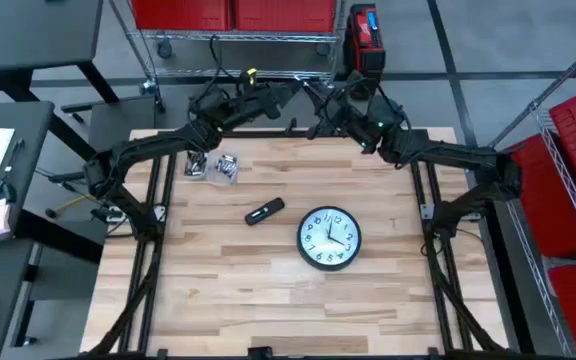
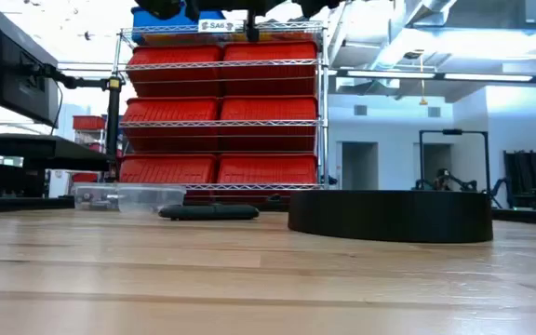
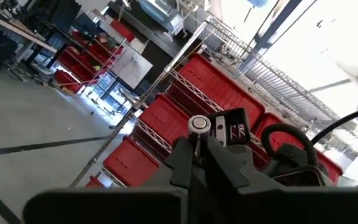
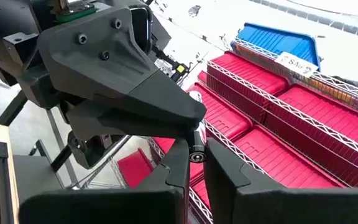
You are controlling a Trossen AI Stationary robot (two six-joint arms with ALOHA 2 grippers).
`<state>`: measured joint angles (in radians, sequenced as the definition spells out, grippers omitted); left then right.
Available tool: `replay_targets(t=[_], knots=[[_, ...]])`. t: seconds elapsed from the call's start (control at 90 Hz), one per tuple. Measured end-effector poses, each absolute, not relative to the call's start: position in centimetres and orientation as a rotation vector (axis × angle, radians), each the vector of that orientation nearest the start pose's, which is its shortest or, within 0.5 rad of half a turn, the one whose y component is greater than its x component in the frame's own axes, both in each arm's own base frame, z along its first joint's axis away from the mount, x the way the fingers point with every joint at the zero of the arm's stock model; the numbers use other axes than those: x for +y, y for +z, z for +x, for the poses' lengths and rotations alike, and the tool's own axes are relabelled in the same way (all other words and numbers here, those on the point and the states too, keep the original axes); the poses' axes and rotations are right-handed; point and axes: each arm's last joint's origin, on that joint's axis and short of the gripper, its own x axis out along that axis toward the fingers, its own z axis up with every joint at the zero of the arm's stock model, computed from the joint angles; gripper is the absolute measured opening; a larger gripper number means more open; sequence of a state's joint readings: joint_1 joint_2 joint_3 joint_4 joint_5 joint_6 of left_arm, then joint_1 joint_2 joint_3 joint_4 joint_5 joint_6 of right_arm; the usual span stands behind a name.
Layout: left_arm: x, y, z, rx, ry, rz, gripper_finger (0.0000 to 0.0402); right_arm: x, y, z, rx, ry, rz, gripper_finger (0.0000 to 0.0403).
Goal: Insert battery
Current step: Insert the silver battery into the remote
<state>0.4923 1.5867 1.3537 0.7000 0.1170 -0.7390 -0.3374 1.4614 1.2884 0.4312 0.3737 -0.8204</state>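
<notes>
- The left gripper (image 3: 199, 149) is held up in the air past the back edge of the table (image 1: 268, 300), roughly mid-width in the high view.
- Its fingers (image 3: 180, 163) are closed down to a narrow gap, and a small cylinder with a silver end cap, which looks like the battery (image 3: 199, 124), is pinched between them.
- The right gripper (image 4: 194, 163) is raised to the same spot, tip to tip with the left one. Its fingers are also closed down to a narrow gap, with the battery's end between them.
- The black remote (image 1: 264, 211) is left lying flat on the table, just beside the round wall clock (image 1: 329, 238), which is laid face up.
- Two small clear plastic containers (image 1: 214, 167) are parked near the back-left part of the table, well apart from both grippers.
</notes>
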Motion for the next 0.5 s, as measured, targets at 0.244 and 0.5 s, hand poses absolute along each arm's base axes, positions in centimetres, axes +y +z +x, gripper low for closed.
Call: replay_targets(t=[0.244, 0.5], knots=[[16.9, 41.1, 32.1, -0.506, 0.164, -0.439, 0.0071, -12.1, 40.5, 31.2, 0.061, -0.76, -0.778, 0.0016], [18.1, 40.8, 31.0, -0.344, 0.139, -0.266, 0.0164, -12.3, 40.1, 31.3, 0.099, -0.745, -0.751, 0.0016]])
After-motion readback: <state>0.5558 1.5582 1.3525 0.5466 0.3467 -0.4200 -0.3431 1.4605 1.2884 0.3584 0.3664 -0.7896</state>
